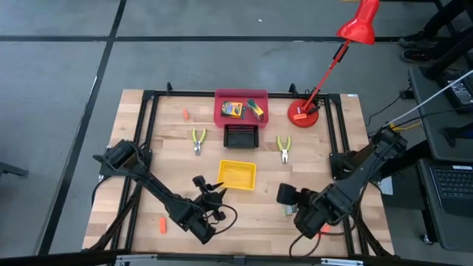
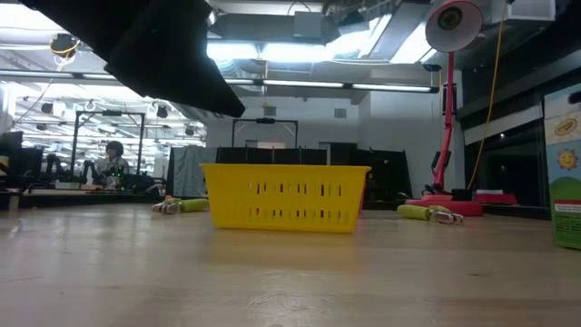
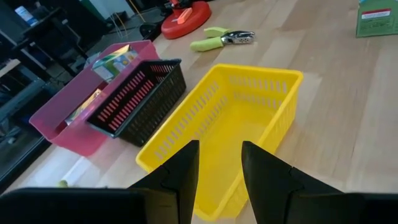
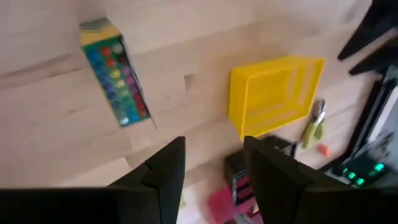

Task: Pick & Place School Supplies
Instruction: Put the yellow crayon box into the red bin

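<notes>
Your right claw (image 4: 211, 180) hangs spread and empty over a crayon box (image 4: 114, 72) that its arm hides from overhead; your left claw (image 3: 219, 180), part-spread, faces the yellow tray (image 3: 261, 93).

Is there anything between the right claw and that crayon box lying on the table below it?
Nothing visible. The right gripper hangs open above bare wood, and the crayon box lies just ahead of its fingers with nothing between. The yellow tray sits off to one side.

floor (image 1: 59, 81): grey tiles | ceiling lights (image 2: 272, 53): bright | desks (image 2: 54, 186): far left
</notes>
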You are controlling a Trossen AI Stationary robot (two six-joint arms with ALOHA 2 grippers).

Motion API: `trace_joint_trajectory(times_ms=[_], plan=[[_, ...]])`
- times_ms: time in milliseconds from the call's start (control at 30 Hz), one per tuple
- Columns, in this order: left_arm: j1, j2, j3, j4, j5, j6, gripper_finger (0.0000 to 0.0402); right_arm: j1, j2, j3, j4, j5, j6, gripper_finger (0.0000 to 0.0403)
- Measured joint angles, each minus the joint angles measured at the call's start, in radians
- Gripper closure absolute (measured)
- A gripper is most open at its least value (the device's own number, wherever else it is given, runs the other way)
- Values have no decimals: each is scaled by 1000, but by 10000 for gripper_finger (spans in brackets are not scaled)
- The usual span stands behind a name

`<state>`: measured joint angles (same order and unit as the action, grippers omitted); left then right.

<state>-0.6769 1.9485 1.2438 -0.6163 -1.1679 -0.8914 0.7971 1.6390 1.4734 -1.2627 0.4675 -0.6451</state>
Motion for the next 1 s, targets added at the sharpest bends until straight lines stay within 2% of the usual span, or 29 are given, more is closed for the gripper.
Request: trace_joint_trajectory(times_ms=[333,700,1000], plan=[[-23,0,0,-65,-10,-102,283,65,61,0,9,39,-125,237],[-24,-1,0,-65,-10,-118,283,83,125,0,28,-54,-34,237],[-24,-1,0,-65,-12,-117,283,78,134,-13,32,-69,17,237]])
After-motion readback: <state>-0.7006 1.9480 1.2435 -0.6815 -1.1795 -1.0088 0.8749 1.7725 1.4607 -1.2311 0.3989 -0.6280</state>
